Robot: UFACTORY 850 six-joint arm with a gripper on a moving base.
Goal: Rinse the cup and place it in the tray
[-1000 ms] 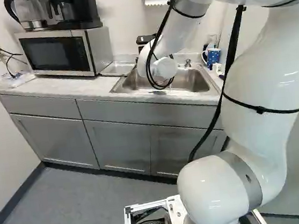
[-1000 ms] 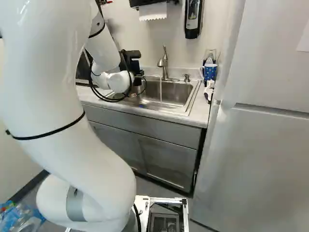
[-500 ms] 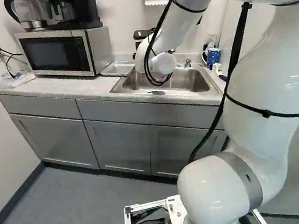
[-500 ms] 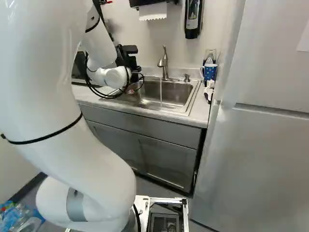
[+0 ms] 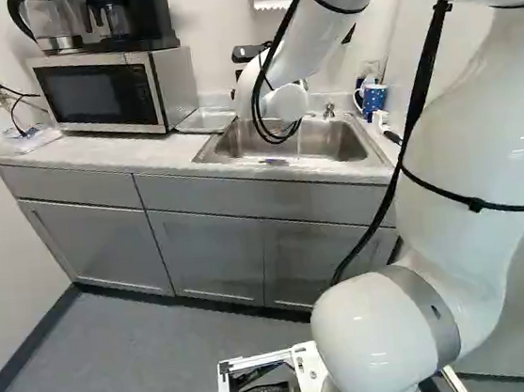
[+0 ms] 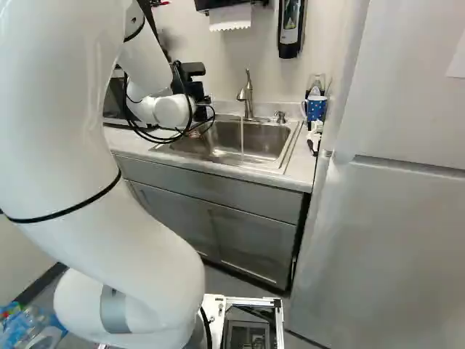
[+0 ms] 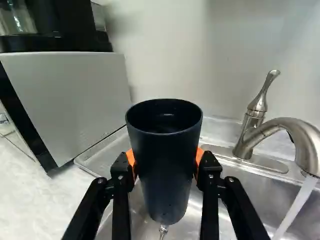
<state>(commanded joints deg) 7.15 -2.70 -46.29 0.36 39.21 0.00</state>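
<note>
The black gripper (image 6: 197, 91), mostly hidden behind the white wrist, is over the sink's left part in the right base view. In the wrist view the gripper (image 7: 165, 162) is shut on a dark blue cup (image 7: 165, 175), orange pads pressing both sides. The cup is upright, open end up, with a little water visible inside and a trickle below its base. A shallow metal tray (image 7: 92, 159) lies beyond the cup, between microwave and sink; it also shows as a tray (image 5: 204, 120) in the left base view. Water runs from the faucet (image 7: 285, 125), to one side of the cup.
The microwave (image 5: 104, 93) stands left of the tray, a coffee maker on top. The sink (image 6: 254, 142) is set in the counter (image 5: 111, 155). A blue dotted mug (image 6: 316, 108) and soap pump (image 6: 280, 117) stand by its right side; a fridge (image 6: 385, 218) is further right.
The arm has swung left, away from the faucet's stream and toward the microwave side, the gripper hardware moving with it. The base has not moved.
</note>
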